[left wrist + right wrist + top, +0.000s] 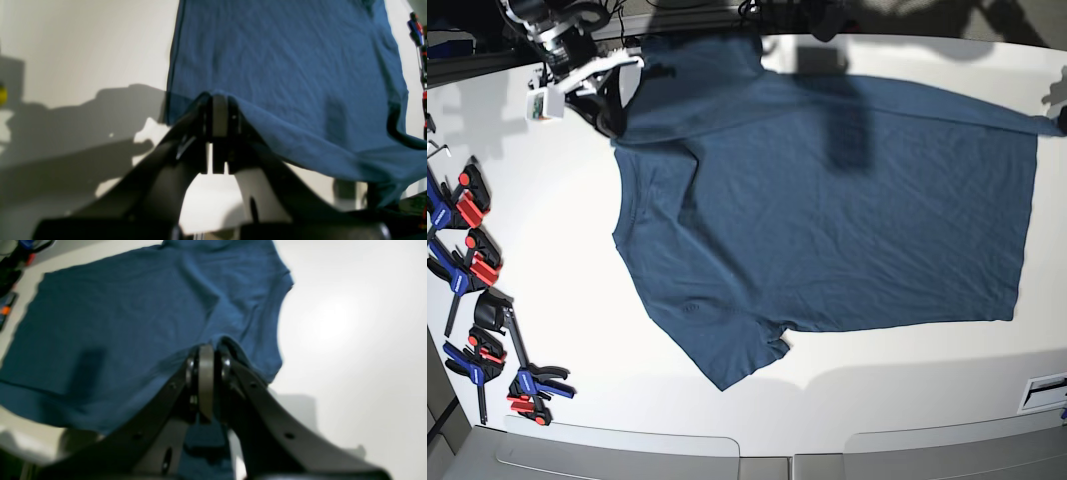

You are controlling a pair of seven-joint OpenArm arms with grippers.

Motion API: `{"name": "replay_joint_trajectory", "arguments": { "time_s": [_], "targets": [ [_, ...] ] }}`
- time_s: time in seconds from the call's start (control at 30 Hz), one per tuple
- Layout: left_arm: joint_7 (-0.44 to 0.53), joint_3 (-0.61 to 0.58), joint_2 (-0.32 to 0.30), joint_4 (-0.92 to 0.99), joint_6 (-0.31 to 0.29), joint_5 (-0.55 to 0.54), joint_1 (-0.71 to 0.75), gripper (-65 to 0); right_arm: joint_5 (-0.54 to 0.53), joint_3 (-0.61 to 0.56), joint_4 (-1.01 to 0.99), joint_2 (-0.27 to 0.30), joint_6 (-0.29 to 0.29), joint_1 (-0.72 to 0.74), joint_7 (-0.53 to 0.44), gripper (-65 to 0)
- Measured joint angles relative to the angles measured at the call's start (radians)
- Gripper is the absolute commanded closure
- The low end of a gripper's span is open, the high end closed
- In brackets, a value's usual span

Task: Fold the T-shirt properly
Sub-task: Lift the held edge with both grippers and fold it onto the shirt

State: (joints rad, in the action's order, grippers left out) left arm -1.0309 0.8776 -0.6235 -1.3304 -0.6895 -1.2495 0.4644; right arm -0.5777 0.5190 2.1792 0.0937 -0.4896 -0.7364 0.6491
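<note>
Left wrist view: our left gripper has its jaws pressed together on an edge of the T-shirt, lifting the cloth off the white table. From the pinch the fabric drapes away, wrinkled.

Right wrist view: our right gripper is likewise clamped on the T-shirt, near the neck; cloth bunches over the jaws and the rest slopes down toward the table.

Base view: the T-shirt lies spread across the table, neck toward the right gripper at the view's upper left, hem toward the view's right edge. The left gripper is barely visible there. Blue-and-red clamps sit well apart at the view's left.

We judge the first lengthwise fold is in hand: far edge raised at both ends. Next move calls for carrying both corners evenly toward the near edge, keeping tension so no slack bunches.
</note>
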Motion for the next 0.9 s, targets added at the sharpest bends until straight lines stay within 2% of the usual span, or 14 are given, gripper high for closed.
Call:
{"name": "replay_joint_trajectory", "arguments": {
  "time_s": [0.27,0.43,0.57,0.67,0.73,0.9],
  "targets": [
    [0.066,0.000,0.003,0.000,0.000,0.148,-0.088,0.0,0.008,0.000,-0.146,0.000,0.000,0.094,-0.026,0.0],
    [0.066,0.000,0.003,0.001,0.000,0.152,-0.093,0.0,0.010,0.000,-0.286,0.004,0.003,0.189,-0.027,0.0],
    [0.066,0.000,0.003,0.001,-0.001,0.152,-0.094,0.0,0.009,-0.001,-0.351,0.032,0.000,0.245,-0.027,0.0],
    [0.074,0.000,0.003,0.001,-0.002,0.156,-0.094,0.0,0.010,-0.002,-0.365,0.058,0.000,0.275,-0.026,0.0],
    [0.115,0.000,0.003,0.001,-0.003,0.197,-0.094,0.0,0.010,-0.002,-0.365,0.068,-0.001,0.286,-0.027,0.0],
    [0.136,0.000,0.006,0.001,-0.003,0.233,-0.103,0.0,0.010,-0.007,-0.365,0.073,0.000,0.302,-0.028,0.0]
  ]
}}
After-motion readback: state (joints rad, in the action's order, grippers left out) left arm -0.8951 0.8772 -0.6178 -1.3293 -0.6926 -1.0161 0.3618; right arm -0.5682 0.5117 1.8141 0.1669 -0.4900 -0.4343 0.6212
